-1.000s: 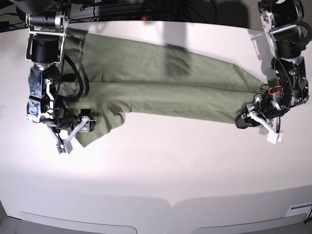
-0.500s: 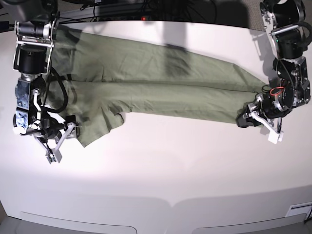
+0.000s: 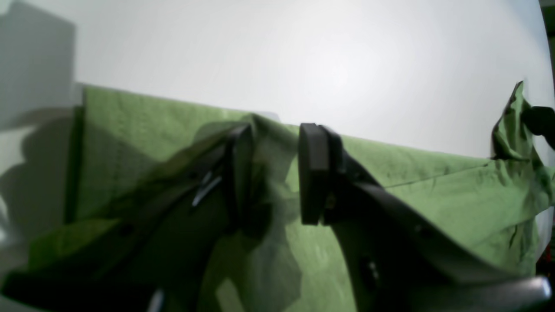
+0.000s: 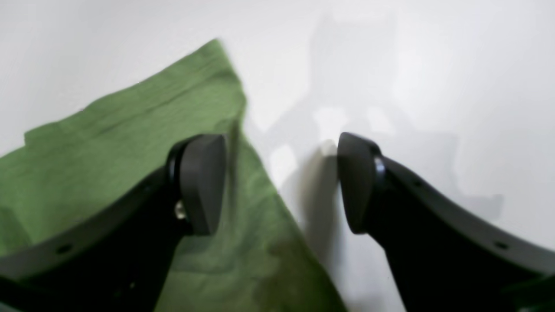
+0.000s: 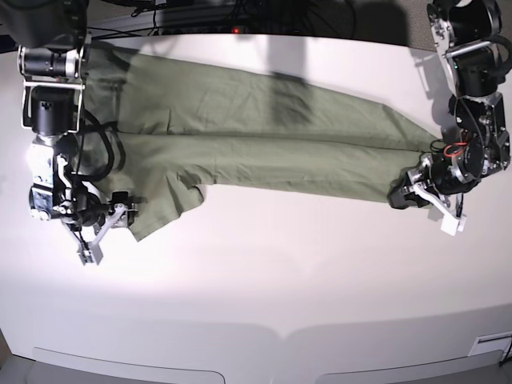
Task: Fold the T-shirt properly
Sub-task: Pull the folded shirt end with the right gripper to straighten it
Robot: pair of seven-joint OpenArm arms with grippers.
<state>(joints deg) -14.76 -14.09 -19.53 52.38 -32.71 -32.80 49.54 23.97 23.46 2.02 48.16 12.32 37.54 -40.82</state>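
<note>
1. Two grippers work the T-shirt [image 5: 264, 132], which lies stretched along the table's [image 5: 264, 296] far edge.
2. I see my right gripper [image 5: 108, 232] has backed off the sleeve end toward the table's side edge, fingers spread wide and empty.
3. My left gripper [image 3: 271, 173] keeps its half-closed pinch on the hem fabric.
4. I judge a regrasp is needed before folding.

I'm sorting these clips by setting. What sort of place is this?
Probably a robotics lab bench: a bare white table, two arms with grippers over one T-shirt, and cables along the back edge.
</note>
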